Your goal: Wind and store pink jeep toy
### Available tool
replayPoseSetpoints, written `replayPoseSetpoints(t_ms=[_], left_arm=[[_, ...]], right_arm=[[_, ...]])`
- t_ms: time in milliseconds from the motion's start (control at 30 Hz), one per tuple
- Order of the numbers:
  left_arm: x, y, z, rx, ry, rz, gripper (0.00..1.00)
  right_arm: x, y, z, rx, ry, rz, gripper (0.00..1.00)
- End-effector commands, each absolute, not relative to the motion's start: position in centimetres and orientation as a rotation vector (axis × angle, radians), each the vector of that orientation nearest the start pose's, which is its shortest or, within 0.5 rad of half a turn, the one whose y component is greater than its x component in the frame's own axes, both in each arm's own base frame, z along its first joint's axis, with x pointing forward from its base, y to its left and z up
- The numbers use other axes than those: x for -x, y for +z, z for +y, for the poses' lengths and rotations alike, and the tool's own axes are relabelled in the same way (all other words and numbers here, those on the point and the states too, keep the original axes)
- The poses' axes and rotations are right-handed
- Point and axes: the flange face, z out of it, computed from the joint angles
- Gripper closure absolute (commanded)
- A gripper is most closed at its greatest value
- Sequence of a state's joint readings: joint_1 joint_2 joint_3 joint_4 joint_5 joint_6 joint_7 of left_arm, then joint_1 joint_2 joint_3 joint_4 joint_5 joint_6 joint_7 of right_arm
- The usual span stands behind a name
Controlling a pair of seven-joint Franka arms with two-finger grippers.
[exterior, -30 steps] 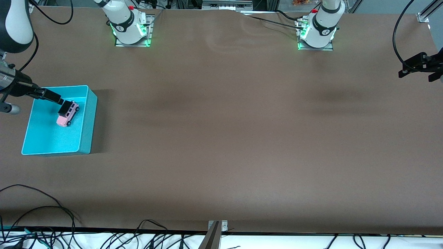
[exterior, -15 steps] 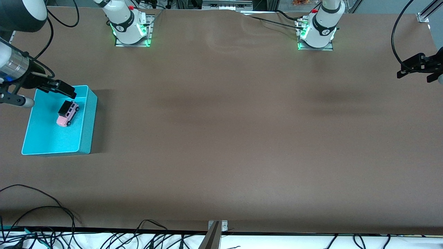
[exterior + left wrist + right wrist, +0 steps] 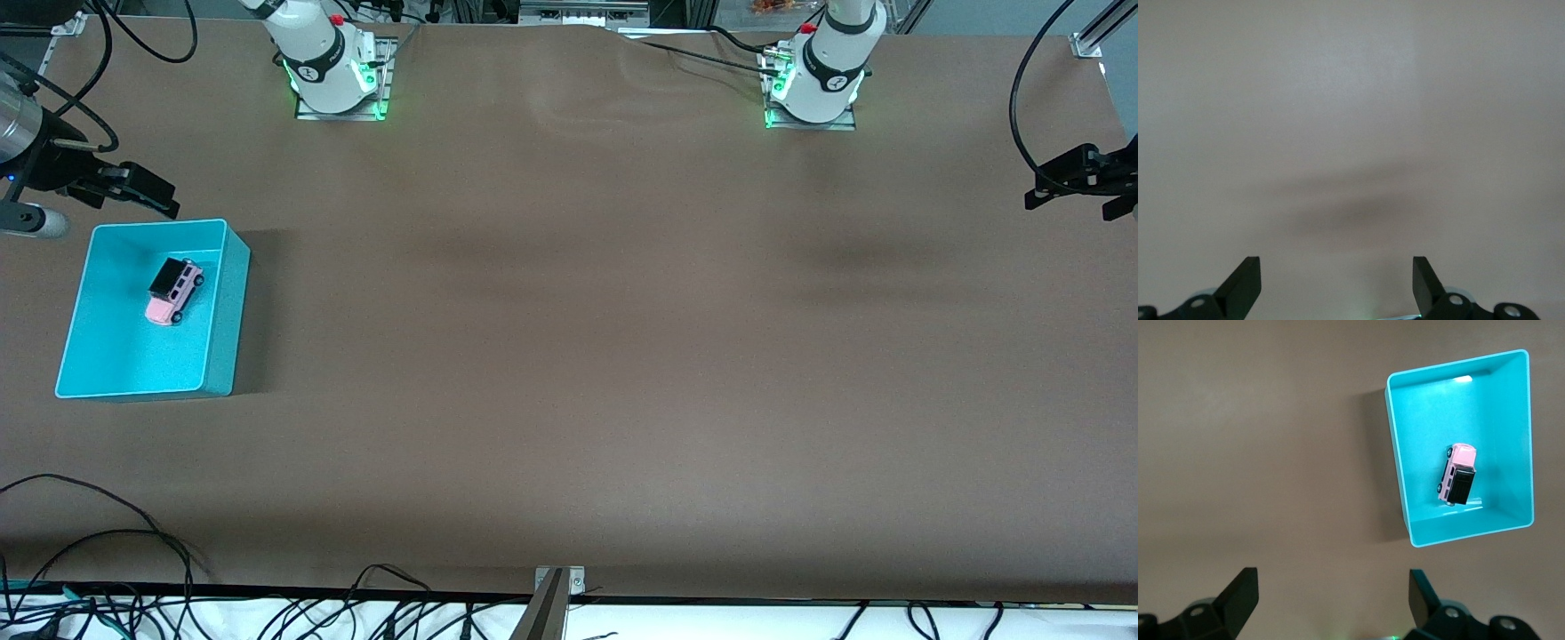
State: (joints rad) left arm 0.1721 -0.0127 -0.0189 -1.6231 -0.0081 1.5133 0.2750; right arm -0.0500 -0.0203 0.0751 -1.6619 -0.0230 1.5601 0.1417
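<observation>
Right tool open, aloft; left tool open, waiting.

1. We find the bin on the desk at the right arm's end; the pink jeep toy sits in it, in the half farther from the front camera.
2. The right gripper hangs over bare desk just beside the bin; the left gripper waits over the left arm's end.

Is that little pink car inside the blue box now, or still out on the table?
Inside. The pink jeep toy sits on its wheels on the floor of the turquoise bin, walls all around it, and neither gripper touches it.
</observation>
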Motion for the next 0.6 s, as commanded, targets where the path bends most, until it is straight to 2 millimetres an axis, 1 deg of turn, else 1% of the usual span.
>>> replayPoseSetpoints(t_ms=[0, 333, 567], left_arm=[[-54.2, 60.7, 7.9, 3.168, 0.157, 0.2, 0.0], [-54.2, 60.7, 8.0, 3.168, 0.154, 0.198, 0.0], [-54.1, 60.8, 8.4, 3.169, 0.152, 0.183, 0.0]], right_arm=[[-54.5, 60.0, 1.1, 3.184, 0.187, 0.085, 0.0], [-54.8, 60.7, 1.5, 3.173, 0.163, 0.033, 0.0], [-54.9, 60.5, 2.9, 3.175, 0.17, -0.008, 0.0]])
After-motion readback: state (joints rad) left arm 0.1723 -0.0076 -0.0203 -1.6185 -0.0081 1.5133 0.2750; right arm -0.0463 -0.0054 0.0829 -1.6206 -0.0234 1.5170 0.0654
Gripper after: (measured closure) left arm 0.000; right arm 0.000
